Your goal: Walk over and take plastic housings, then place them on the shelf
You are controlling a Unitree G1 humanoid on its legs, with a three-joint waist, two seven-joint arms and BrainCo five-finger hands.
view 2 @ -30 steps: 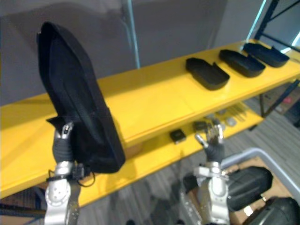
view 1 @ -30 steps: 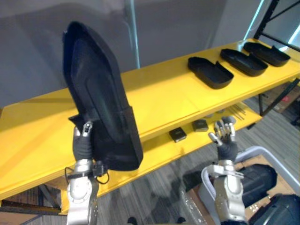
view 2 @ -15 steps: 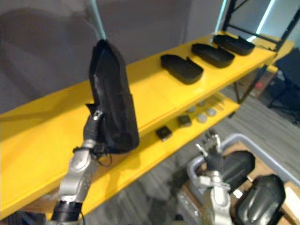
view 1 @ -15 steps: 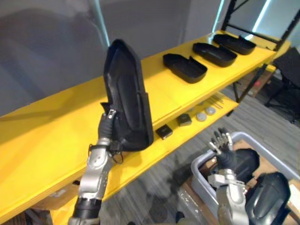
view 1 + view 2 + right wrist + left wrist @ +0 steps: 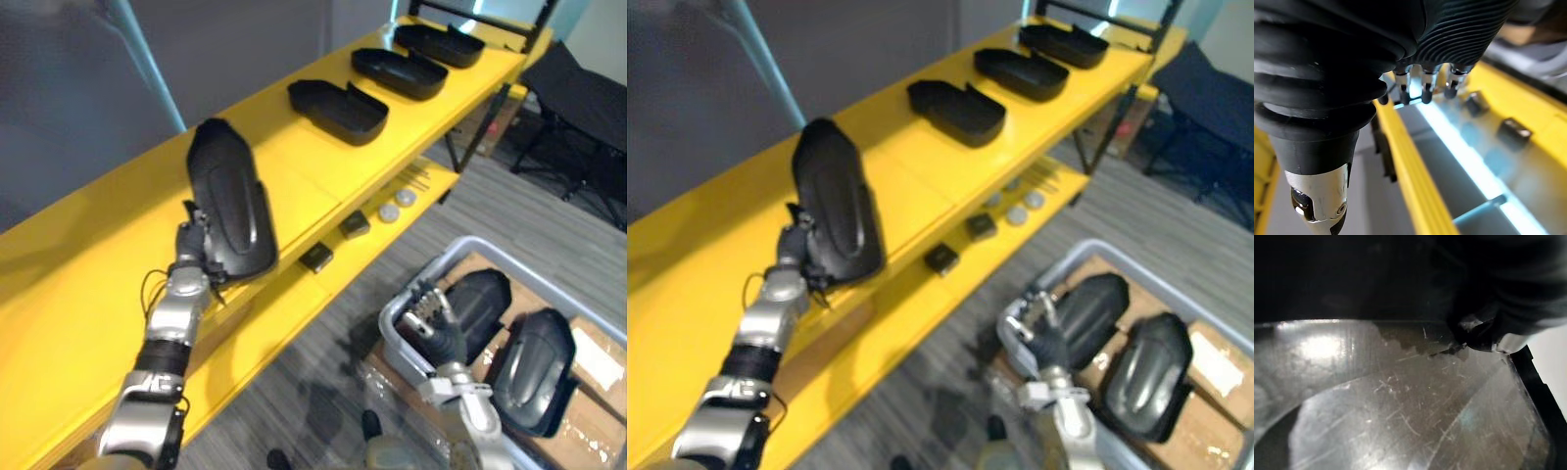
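**Left hand.** The left hand is raised over the front of the yellow shelf. It is clenched on the lower edge of a black plastic housing. The housing stands steeply tilted above the top board, narrow end up. I cannot tell whether its lower end touches the board.

**Shelf, top board.** Three further parts lie in a row toward the far end, open side up and apart from one another: the near housing, the middle housing and the far housing.

**Shelf, lower board.** The lower board carries two small black blocks and, farther along, pale round discs.

**Right hand.** The right hand is released, fingers spread and straight, grasping nothing. It hovers at the near corner of a grey bin on the floor.

**Bin.** Two binned housings lie side by side inside.
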